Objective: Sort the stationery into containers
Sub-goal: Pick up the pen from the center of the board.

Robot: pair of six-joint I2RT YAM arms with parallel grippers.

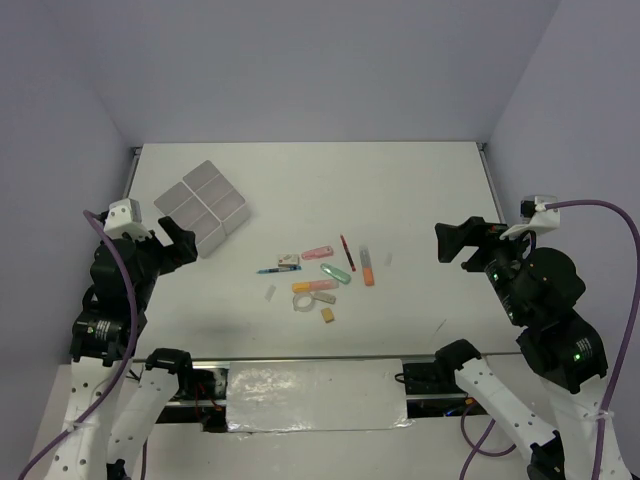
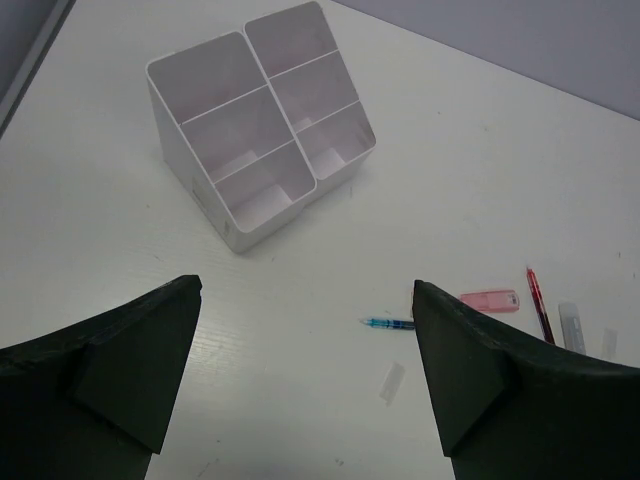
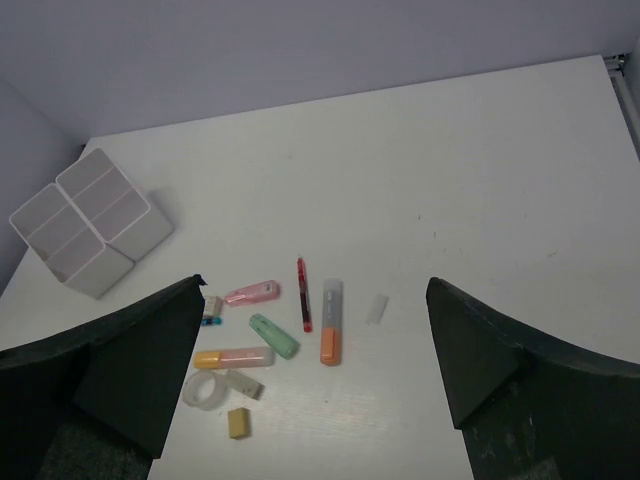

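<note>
Both arms are seen raised at the sides of the table [image 1: 420, 180]. The left gripper [image 1: 177, 243] is held with its jaws wide apart and nothing between them, near the containers [image 1: 205, 203] (a white block of six compartments, far left). The right gripper [image 1: 443, 243] is likewise spread and empty. The stationery [image 1: 316, 286] is scattered mid-table, well apart from the containers: pink marker [image 1: 317, 253], green marker [image 1: 336, 272], orange marker [image 1: 368, 266], red pen [image 1: 346, 252], blue pen [image 1: 270, 269], tape ring [image 1: 303, 300] and tan eraser [image 1: 328, 315].
</note>
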